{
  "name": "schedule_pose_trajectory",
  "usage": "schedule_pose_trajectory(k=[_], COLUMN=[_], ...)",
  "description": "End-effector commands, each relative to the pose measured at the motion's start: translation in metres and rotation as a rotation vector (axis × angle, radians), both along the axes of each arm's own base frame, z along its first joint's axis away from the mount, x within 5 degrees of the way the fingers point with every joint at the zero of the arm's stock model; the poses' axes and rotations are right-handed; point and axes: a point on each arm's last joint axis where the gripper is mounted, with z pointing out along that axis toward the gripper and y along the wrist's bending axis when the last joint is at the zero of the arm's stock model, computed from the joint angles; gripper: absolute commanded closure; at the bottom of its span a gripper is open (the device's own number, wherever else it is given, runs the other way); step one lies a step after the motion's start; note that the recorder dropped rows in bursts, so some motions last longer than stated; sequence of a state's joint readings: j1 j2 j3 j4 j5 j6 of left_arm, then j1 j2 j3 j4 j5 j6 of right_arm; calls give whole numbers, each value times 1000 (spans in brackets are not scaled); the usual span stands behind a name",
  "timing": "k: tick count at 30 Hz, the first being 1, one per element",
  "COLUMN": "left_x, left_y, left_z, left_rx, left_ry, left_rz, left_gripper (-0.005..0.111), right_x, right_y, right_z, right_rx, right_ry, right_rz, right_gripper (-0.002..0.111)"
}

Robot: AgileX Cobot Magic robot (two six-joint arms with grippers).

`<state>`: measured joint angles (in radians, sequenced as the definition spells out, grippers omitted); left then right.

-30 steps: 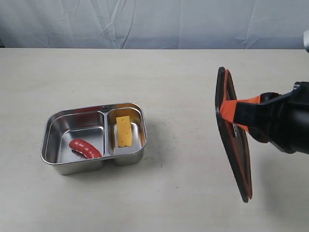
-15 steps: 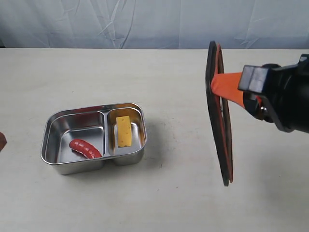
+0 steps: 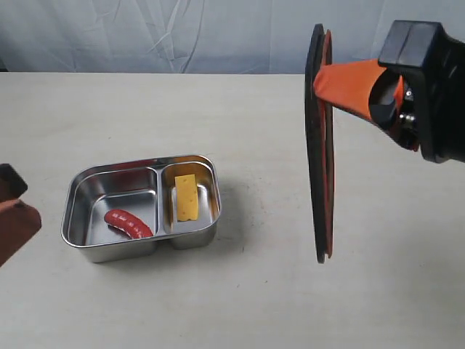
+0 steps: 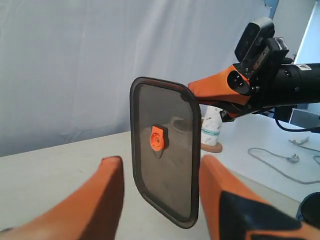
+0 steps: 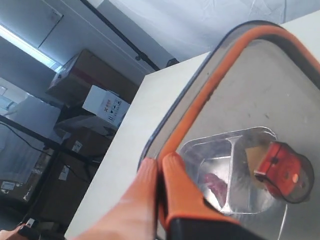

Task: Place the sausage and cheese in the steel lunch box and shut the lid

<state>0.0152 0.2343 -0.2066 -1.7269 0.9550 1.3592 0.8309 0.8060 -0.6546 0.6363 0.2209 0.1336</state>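
The steel lunch box (image 3: 87, 251) sits on the table at the left. The red sausage (image 3: 128, 223) lies in its larger compartment and the yellow cheese (image 3: 187, 197) in the smaller one. My right gripper (image 3: 320, 81) is shut on the rim of the dark lid (image 3: 317, 160), which hangs edge-on and upright well above the table, to the right of the box. In the right wrist view the fingers (image 5: 161, 165) pinch the lid (image 5: 260, 95) at its orange seal. The left wrist view shows the lid (image 4: 165, 150) beyond my open left gripper (image 4: 160, 167), which holds nothing.
The beige table (image 3: 240, 305) runs back to a pale curtain. My left arm (image 3: 14, 218) shows at the left edge of the exterior view. A cable (image 4: 272, 160) and a small white bottle (image 4: 212, 131) lie beyond the lid in the left wrist view.
My right gripper has risen and carried the lid up and slightly left, turning it more upright. The left arm has come into the exterior view at the left edge.
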Motion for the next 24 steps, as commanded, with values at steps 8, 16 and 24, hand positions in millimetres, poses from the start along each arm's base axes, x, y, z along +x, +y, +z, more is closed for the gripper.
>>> schedule_pose_trajectory(k=[8, 16, 24], left_x=[36, 35, 41], left_y=[-2, -4, 1], left_z=[5, 6, 3], left_rx=[183, 227, 272], left_ry=[12, -69, -71], left_rz=[-33, -46, 40], left_gripper=[61, 60, 58], right_x=[7, 4, 4], right_y=[83, 138, 157], right_z=[31, 33, 39], right_rx=[138, 146, 164], right_ry=[-107, -177, -193], right_rz=[86, 140, 154], right_gripper=[109, 109, 109])
